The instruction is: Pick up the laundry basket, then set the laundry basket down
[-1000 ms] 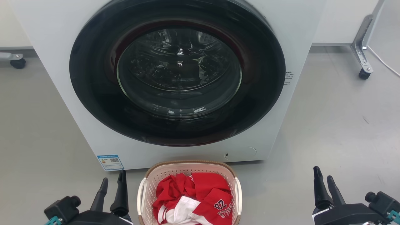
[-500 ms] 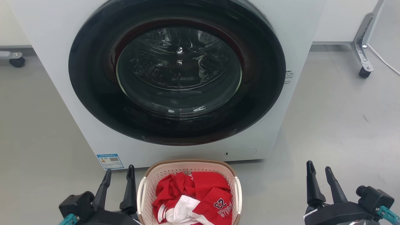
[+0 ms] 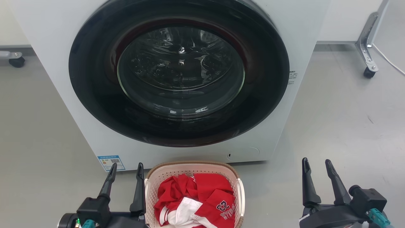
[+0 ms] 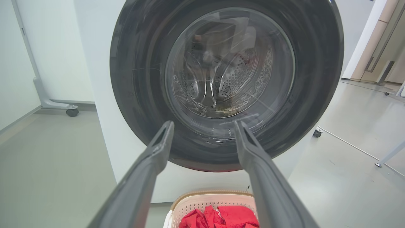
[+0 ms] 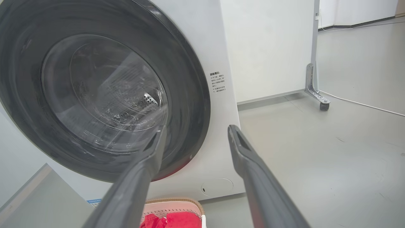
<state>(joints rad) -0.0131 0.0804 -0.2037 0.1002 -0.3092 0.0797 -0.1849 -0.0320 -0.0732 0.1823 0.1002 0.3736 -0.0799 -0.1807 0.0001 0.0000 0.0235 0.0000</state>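
left gripper [image 3: 127,165] shifted in and forward, inner finger now overlapping in head view, not touching, laundry basket [image 3: 190,167] left edge | right gripper [image 3: 316,160] edged inward, forward, well apart from it

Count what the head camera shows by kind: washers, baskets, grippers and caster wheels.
washer: 1
laundry basket: 1
grippers: 2, left gripper and right gripper, both open
caster wheels: 2, one far left, one far right
Total: 6

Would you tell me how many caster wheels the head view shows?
2: the left caster at the far left of the washing machine, the right caster under the metal leg to its right. Others may be hidden.
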